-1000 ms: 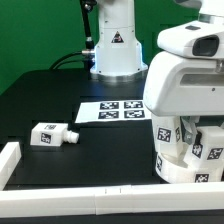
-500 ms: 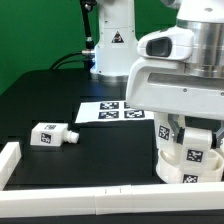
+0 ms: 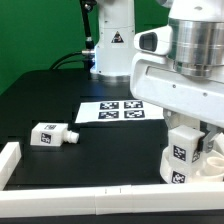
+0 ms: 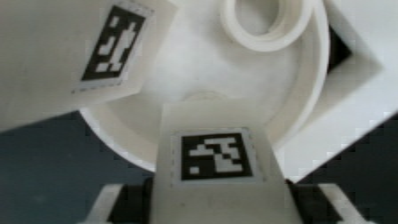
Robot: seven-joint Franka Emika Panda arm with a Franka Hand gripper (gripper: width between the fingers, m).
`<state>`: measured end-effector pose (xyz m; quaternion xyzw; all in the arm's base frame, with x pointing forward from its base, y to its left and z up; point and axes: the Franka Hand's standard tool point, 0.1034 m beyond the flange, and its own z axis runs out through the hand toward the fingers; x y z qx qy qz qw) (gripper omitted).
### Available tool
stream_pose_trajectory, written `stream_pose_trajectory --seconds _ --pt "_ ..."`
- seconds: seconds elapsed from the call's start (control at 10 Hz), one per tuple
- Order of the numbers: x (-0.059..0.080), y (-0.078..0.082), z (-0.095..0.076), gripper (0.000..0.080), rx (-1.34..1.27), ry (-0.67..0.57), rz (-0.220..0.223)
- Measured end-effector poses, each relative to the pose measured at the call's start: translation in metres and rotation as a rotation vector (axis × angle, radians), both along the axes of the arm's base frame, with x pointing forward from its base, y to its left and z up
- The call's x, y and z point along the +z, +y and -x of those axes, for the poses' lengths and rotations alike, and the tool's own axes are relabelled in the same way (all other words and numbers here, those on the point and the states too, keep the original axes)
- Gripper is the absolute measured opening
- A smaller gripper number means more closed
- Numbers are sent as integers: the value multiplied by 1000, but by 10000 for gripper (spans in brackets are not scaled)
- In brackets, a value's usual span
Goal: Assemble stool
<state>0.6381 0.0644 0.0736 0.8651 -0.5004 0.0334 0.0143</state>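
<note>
My gripper (image 3: pixel 186 138) is at the exterior view's right, shut on a white stool leg (image 3: pixel 184 146) with a square tag. It holds the leg upright over the round white seat (image 3: pixel 196 172), which lies near the front rail. In the wrist view the held leg (image 4: pixel 222 160) fills the space between my two fingers (image 4: pixel 128 200), and behind it the seat (image 4: pixel 267 95) shows a round socket hole (image 4: pixel 270 25). Another tagged leg (image 4: pixel 121 45) stands beside the hole. A loose leg (image 3: pixel 50 134) lies on the black table at the exterior view's left.
The marker board (image 3: pixel 118 111) lies flat in the middle of the table, in front of the arm's base (image 3: pixel 112 50). White border rails run along the front edge (image 3: pixel 90 202) and the left corner (image 3: pixel 8 160).
The arm has swung towards the exterior view's left, and the held leg and the seat have turned together. The loose leg has not moved.
</note>
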Motion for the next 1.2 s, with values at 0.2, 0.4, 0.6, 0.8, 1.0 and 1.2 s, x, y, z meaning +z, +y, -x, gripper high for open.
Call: stream_pose_trajectory --seconds 0.2,0.4,0.6,0.8,1.0,1.2 --pt "-7 -9 6 338 -249 -26 -23" --pt "-7 -9 8 338 -316 -27 -23" --pt "-7 -8 8 583 -324 -27 -25" --pt "2 -10 6 638 -274 -47 -36" --pt "25 -33 18 646 -202 -82 -62" --pt "30 -38 22 649 -195 -83 -66"
